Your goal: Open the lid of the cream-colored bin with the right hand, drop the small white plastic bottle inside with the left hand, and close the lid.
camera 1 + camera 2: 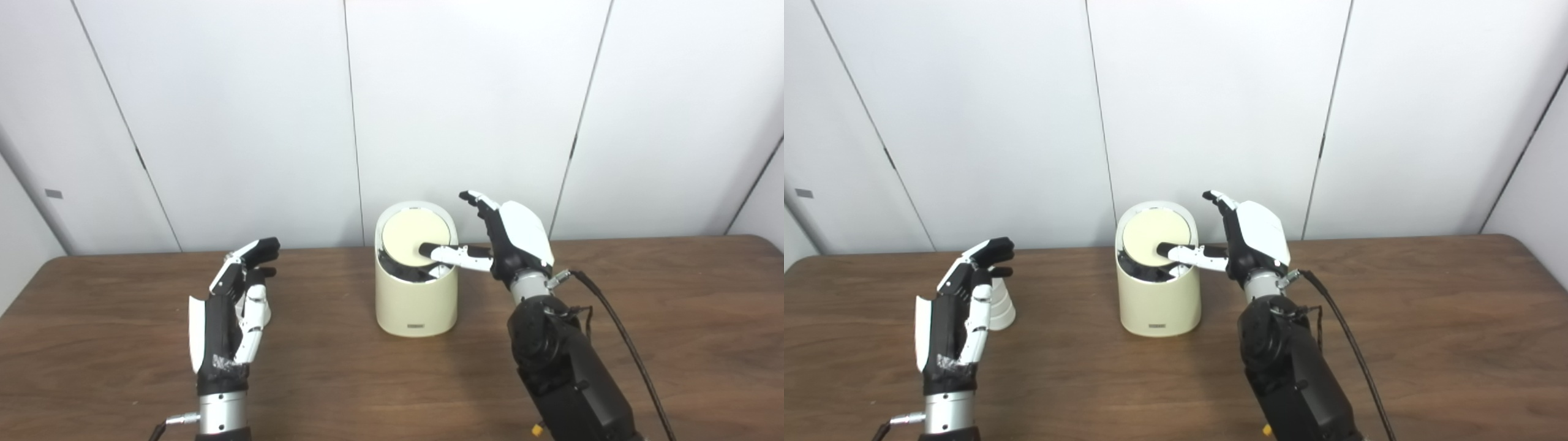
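The cream-colored bin [416,300] stands mid-table. Its round lid [411,236] is tilted, with a shiny, dark-reflecting rim along its front edge. My right hand [511,242] is at the bin's right side. Its thumb [450,252] lies across the lid's lower right part, and the other fingers are spread upward, holding nothing. The small white plastic bottle [1001,304] stands upright on the table at the left. My left hand [961,312] is open just left of it and in front, palm toward it; I cannot tell if they touch. In the left eye view the hand mostly hides the bottle.
The brown wooden table [674,318] runs the full width. A white panelled wall [465,110] stands close behind the bin. A black cable [618,337] trails from my right wrist over the table's right part.
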`<action>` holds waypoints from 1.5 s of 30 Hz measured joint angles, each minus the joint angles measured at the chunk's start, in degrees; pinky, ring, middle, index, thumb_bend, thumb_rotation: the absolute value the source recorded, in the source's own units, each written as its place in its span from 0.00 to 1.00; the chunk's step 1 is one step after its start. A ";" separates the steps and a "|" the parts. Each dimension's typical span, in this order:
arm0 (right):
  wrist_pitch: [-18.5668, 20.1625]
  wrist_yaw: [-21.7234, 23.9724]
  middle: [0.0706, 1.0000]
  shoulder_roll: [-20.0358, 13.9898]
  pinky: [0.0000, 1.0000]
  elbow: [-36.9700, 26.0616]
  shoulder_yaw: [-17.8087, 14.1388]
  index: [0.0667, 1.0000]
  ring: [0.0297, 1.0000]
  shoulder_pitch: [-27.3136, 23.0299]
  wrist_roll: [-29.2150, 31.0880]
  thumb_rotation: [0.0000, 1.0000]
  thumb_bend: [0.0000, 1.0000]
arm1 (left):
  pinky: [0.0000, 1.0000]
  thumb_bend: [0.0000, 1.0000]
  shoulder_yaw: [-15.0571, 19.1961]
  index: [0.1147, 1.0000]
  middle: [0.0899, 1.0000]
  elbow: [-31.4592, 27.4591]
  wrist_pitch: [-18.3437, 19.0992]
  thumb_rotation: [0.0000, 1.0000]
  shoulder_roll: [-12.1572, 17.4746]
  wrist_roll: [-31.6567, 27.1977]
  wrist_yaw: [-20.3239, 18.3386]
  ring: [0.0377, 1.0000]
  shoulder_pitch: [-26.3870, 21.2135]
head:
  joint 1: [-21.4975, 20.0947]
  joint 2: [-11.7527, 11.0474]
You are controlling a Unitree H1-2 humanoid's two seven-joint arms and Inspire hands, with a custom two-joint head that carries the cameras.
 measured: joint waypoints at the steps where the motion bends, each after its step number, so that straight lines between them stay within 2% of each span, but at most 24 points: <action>1: 0.08 0.00 0.83 0.00 0.66 0.28 0.09 0.84 0.79 -0.15 -0.01 0.75 1.00 | 0.65 0.26 -0.01 0.71 0.72 0.00 0.00 0.83 -0.01 0.04 0.00 0.72 0.00 | 0.00 0.00; 8: 0.61 -0.10 0.83 0.00 0.68 1.61 0.88 0.83 0.79 -0.84 -0.03 0.71 1.00 | 0.64 0.25 -0.02 0.71 0.72 0.00 0.00 0.84 -0.05 0.84 0.05 0.72 -0.01 | 0.00 0.09; 12: 0.78 -0.34 0.83 0.03 0.68 1.75 1.08 0.83 0.79 -1.15 -0.03 0.59 1.00 | 0.65 0.25 0.02 0.71 0.72 0.00 0.00 0.83 -0.10 0.87 0.02 0.72 -0.01 | 0.00 0.18; 17: 0.78 -0.93 0.83 0.04 0.69 1.77 1.12 0.83 0.80 -2.16 -0.03 0.50 1.00 | 0.65 0.24 0.02 0.71 0.72 0.00 0.00 0.80 -0.19 0.86 0.01 0.72 -0.03 | 0.09 0.18; 20: 0.68 -1.28 0.83 0.05 0.69 1.76 1.14 0.83 0.79 -2.42 -0.01 0.40 1.00 | 0.65 0.26 0.02 0.70 0.72 0.00 0.00 0.82 -0.17 0.87 0.11 0.72 -0.03 | 0.00 0.26; 26: 0.50 -2.18 0.83 0.08 0.69 1.44 1.70 0.83 0.79 -3.45 -0.04 0.31 1.00 | 0.65 0.25 0.04 0.71 0.72 0.00 0.00 0.82 -0.22 1.03 0.17 0.72 -0.04 | 0.00 0.35; 39: -0.36 -3.28 0.82 -0.01 0.66 -0.06 3.66 0.82 0.77 -3.85 -0.05 0.09 0.92 | 0.64 0.24 0.17 0.71 0.72 -0.01 0.00 0.81 -0.36 1.06 0.00 0.72 -0.05 | 0.00 0.44; 40: -0.35 -3.24 0.82 -0.01 0.66 -0.29 3.85 0.82 0.77 -3.94 -0.09 0.11 0.92 | 0.64 0.24 0.20 0.71 0.72 -0.01 0.00 0.81 -0.40 1.06 -0.01 0.72 -0.05 | 0.00 0.44; 41: -0.34 -3.19 0.82 -0.02 0.67 -0.36 3.98 0.82 0.77 -4.00 -0.17 0.19 0.90 | 0.64 0.24 0.24 0.70 0.72 -0.02 0.00 0.81 -0.45 1.06 -0.01 0.72 -0.05 | 0.00 0.44; 42: -0.34 -3.16 0.82 -0.03 0.67 -0.37 3.99 0.82 0.77 -3.99 -0.21 0.20 0.90 | 0.64 0.24 0.29 0.70 0.72 -0.02 0.00 0.81 -0.52 1.06 -0.01 0.72 -0.05 | 0.00 0.44; 45: 0.08 -2.84 0.82 -0.36 0.68 -0.34 3.79 0.82 0.78 -3.69 -0.21 0.46 0.94 | 0.65 0.24 0.45 0.70 0.72 -0.02 0.00 0.81 -0.62 1.08 -0.01 0.72 -0.05 | -0.09 0.35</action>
